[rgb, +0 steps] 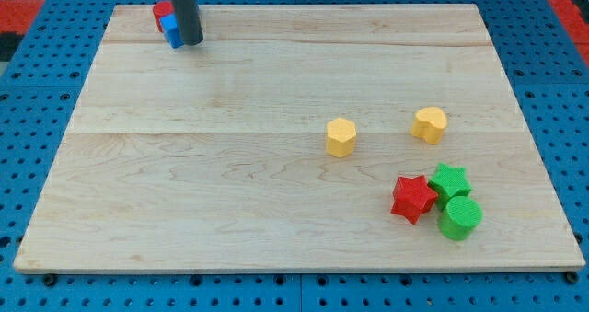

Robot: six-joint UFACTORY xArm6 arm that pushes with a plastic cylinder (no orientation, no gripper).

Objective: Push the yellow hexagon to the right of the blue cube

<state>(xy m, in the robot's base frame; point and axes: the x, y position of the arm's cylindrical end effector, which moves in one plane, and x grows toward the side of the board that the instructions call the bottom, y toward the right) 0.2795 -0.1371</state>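
My tip (190, 43) sits at the surface's (230, 192) 11 o'clock corner against the blue cube (173, 33); no end effector, nothing held. Yellow hexagon (340, 137) is far off toward 4 o'clock. Risk: leaving nudges the cube, moving the target

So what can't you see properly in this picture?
- Blue cube, camera view: partly hidden behind my rod; a good part shows.
- Red block, camera view: partly covered by the rod, but its round top shows.
- Whether my tip touches the blue cube: too close to tell.
- Rod's upper part: cut off by the view's top.
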